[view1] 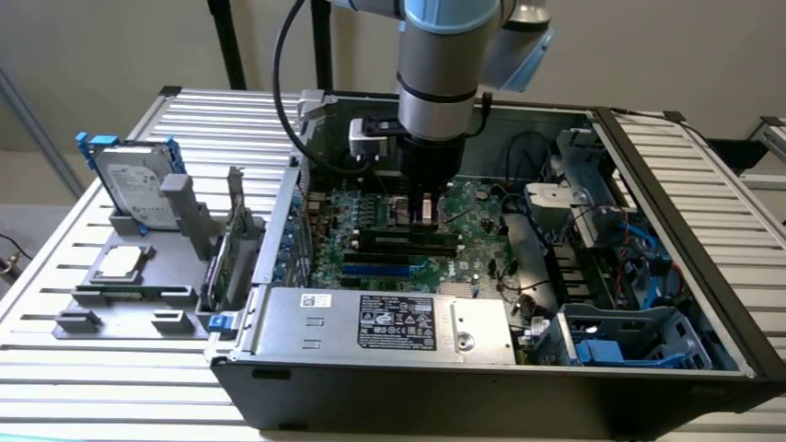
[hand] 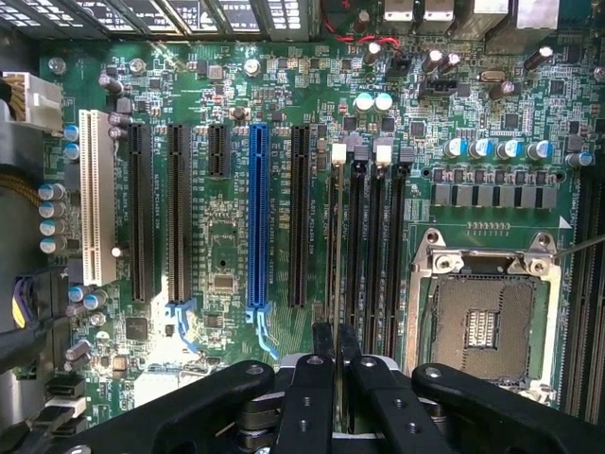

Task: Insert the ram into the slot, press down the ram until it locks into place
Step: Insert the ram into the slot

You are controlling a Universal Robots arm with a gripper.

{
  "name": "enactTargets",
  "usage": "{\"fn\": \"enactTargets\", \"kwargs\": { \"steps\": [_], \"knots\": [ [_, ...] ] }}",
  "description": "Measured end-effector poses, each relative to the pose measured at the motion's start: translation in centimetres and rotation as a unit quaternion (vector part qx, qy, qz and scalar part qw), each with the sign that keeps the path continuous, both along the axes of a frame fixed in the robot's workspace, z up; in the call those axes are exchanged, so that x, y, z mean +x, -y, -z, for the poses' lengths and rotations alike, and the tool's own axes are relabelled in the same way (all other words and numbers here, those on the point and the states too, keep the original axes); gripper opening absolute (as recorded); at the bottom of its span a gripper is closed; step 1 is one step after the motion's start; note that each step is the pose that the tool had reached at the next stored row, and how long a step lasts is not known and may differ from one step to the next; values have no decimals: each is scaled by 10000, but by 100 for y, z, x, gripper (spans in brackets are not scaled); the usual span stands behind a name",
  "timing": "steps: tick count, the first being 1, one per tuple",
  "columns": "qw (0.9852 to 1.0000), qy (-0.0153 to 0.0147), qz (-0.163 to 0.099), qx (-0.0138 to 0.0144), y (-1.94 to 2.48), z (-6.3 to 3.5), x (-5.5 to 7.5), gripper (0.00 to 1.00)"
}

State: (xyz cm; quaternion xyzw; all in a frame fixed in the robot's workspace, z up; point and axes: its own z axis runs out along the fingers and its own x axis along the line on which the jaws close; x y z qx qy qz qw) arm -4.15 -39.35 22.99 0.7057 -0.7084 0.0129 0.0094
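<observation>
My gripper [hand: 337,355] hangs low over the green motherboard [hand: 227,265], fingers [hand: 321,378] nearly together, shut on the ram [hand: 337,246]. The ram appears edge-on as a thin strip lying along the outermost of several parallel black memory slots [hand: 362,246], on the side toward the expansion slots. That slot's pale end clip [hand: 338,151] sits at the ram's far end. I cannot tell how deep the ram sits. In the exterior view the gripper [view1: 425,216] stands upright inside the open case, just above the black slots [view1: 406,244].
A bare CPU socket [hand: 482,322] lies beside the memory slots; a blue slot [hand: 256,218] and a white one [hand: 95,199] lie on the other side. The power supply [view1: 381,318], cables [view1: 577,239] and case walls hem in the board. A hard drive [view1: 132,184] stands outside.
</observation>
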Motion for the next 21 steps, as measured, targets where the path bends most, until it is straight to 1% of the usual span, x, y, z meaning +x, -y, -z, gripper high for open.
{"fn": "enactTargets", "kwargs": {
  "steps": [13,21],
  "knots": [
    [10000,26,0,-1,-14,27,-7,13],
    [10000,27,0,-1,-14,42,-16,13]
  ]
}}
